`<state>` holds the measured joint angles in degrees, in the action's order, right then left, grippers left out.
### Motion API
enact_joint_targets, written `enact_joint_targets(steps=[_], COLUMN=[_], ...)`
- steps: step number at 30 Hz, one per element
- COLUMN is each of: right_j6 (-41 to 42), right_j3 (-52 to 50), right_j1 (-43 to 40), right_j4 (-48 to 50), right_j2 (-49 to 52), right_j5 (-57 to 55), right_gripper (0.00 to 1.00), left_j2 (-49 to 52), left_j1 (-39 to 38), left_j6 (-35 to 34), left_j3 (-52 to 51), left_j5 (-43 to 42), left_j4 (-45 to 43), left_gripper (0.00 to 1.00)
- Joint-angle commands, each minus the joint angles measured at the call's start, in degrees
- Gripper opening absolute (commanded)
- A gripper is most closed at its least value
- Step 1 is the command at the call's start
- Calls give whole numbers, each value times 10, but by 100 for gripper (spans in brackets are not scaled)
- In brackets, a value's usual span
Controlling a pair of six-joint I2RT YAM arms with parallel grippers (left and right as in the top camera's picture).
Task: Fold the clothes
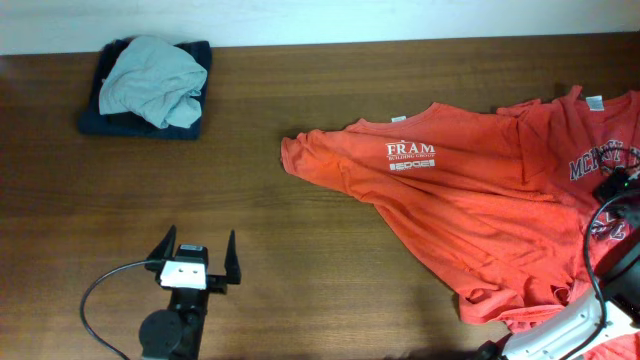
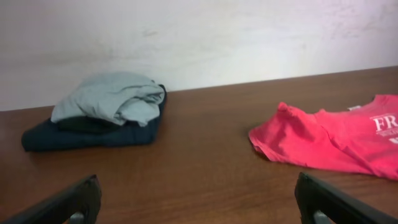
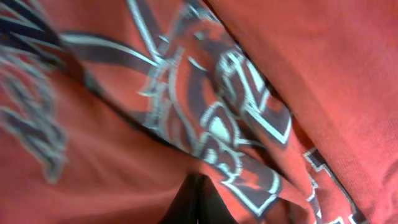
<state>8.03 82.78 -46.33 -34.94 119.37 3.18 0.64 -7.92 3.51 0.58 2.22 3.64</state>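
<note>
At the right of the bench [image 1: 320,110], the clothes [image 1: 470,210] lie rumpled and overlapping. The right tool [image 3: 196,199] is clenched, buried in their printed cloth; the left tool [image 1: 197,262] waits released, near left. Best to drag one shirt clear and flatten it before folding.

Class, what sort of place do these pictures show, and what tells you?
Probably a robotics lab bench for folding practice: a wooden table against a plain wall, a cabled robot arm, orange-red T-shirts spread out.
</note>
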Motion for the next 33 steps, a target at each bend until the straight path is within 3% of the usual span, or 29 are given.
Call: enact_joint_targets(steps=[1, 3, 8, 14, 18, 22, 27, 29, 31, 33], right_j6=[19, 19, 19, 0, -3, -4, -32, -32, -32, -32], right_j3=[73, 124, 220, 330, 345, 345, 345, 345, 345, 345], right_j1=[7, 9, 16, 44, 63, 73, 77, 77, 77, 77], right_j4=[-44, -105, -206, -354, -398, -426, -439, -437, -437, -437], right_j2=[1, 2, 1, -3, -3, -3, -3, -3, -3, -3], right_j5=[8, 34, 82, 89, 89, 89, 86, 86, 82, 68], right_gripper=[4, 4, 4, 4, 4, 4, 4, 4, 4, 4], left_j2=[-3, 5, 112, 473, 734, 925, 1060, 1104, 1130, 1157], left_j1=[-2, -2, -2, -2, -2, -2, -3, -10, -17, -29], left_j6=[9, 4, -12, 63, 65, 64, 65, 70, 118, 220], left_j3=[0, 21, 167, 462, 679, 826, 884, 884, 884, 884], left_j5=[-43, -78, -94, -164, -179, -184, -298, -312, -312, -309], left_j4=[-66, -63, 67, 211, 323, 331, 307, 312, 323, 349], left_gripper=[99, 99, 99, 99, 99, 99, 99, 94, 90, 89])
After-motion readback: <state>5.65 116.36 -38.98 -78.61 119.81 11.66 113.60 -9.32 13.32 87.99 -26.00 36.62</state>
